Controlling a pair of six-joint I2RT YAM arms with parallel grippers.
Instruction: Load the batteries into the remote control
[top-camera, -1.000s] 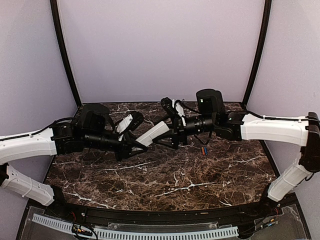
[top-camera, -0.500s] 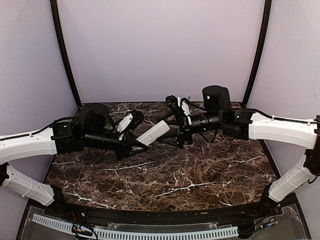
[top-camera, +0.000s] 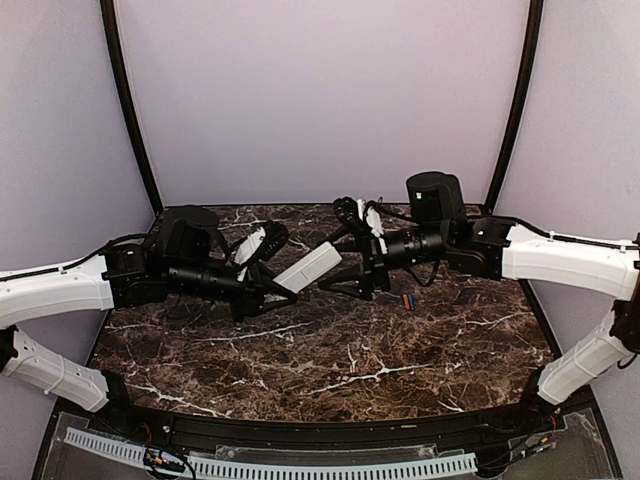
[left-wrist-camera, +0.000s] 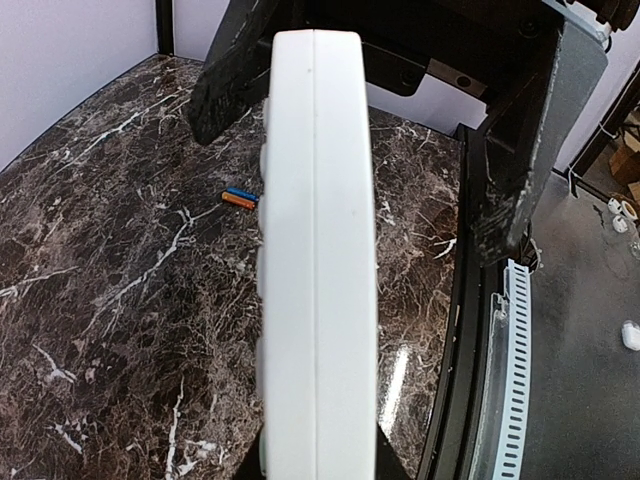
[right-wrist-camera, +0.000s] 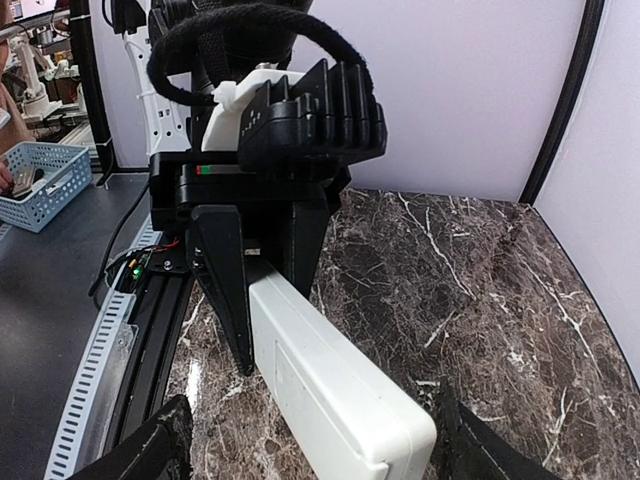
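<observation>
Beside the table (top-camera: 330, 360), a blue basket (right-wrist-camera: 40, 175) holds small things too blurry to name. The remote (top-camera: 310, 266) is a long, smooth white bar, up in the air over the table. The left gripper (top-camera: 270, 288) pinches one end. The right gripper (top-camera: 340, 248) is spread wide around the other end. The batteries (top-camera: 408, 300), one orange and one blue, lie together on shiny brown stone with white veins. The walls (top-camera: 320, 90) are pale purple.
</observation>
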